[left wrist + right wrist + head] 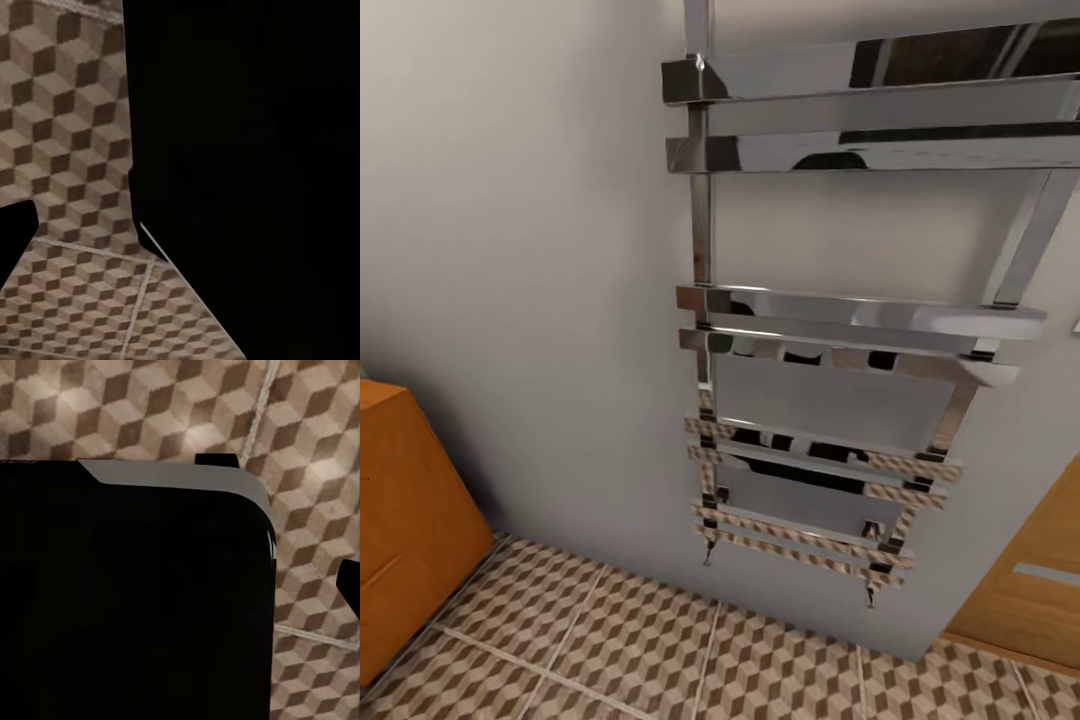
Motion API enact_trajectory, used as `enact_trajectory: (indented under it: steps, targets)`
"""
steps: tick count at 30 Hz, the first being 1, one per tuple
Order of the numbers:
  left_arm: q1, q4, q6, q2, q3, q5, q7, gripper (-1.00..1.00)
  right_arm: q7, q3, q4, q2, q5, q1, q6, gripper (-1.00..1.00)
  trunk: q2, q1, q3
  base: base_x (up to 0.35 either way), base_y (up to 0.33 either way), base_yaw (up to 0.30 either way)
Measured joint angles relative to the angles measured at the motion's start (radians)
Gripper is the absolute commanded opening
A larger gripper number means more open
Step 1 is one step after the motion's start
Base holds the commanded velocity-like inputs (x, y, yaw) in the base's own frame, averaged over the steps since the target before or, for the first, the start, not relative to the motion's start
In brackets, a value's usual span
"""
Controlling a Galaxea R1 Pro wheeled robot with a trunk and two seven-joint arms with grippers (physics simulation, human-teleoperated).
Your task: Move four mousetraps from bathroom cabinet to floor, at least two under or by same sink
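fingers hidden | cabinet [405, 530] orange-brown | bathroom floor [660, 640] cube-patterned

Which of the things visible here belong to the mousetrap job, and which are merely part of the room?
Belongs to the job:
- cabinet, orange-brown, at the left edge
- bathroom floor, cube-patterned tiles

Just there:
- chrome towel rail on the grey wall
- wooden door, lower right

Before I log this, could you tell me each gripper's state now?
Left gripper: cannot be told; its wrist camera is mostly dark.
Right gripper: cannot be told either.
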State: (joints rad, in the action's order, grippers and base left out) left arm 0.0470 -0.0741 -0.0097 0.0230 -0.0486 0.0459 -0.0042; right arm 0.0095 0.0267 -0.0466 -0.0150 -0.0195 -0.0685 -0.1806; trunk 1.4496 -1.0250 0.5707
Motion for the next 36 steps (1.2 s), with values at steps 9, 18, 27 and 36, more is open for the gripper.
enact_trajectory:
  steps: [9,18,27,36]
  targets:
    - [0.0,0.0,0.0,0.0,0.0,0.0,0.0,1.0,0.0,0.001,0.001,0.001,0.0,0.0,-0.021,1.0,0.0,0.0,0.01,0.002,-0.001,0.207]
    - [0.0,0.0,0.0,0.0,0.0,0.0,0.0,1.0,0.0,0.001,0.001,0.001,0.0,0.0,-0.021,1.0,0.0,0.0,0.02,0.0,0.0,0.208]
    - [0.0,0.0,0.0,0.001,0.0,0.0,0.0,1.0,0.0,0.001,0.001,0.001,0.0,0.0,-0.022,1.0,0.0,0.0,0.03,0.0,0.0,0.208]
    - [0.0,0.0,0.0,0.002,0.0,0.0,0.0,1.0,-0.001,0.001,0.002,0.001,0.0,0.0,-0.022,1.0,0.0,0.0,0.04,0.0,0.0,0.208]
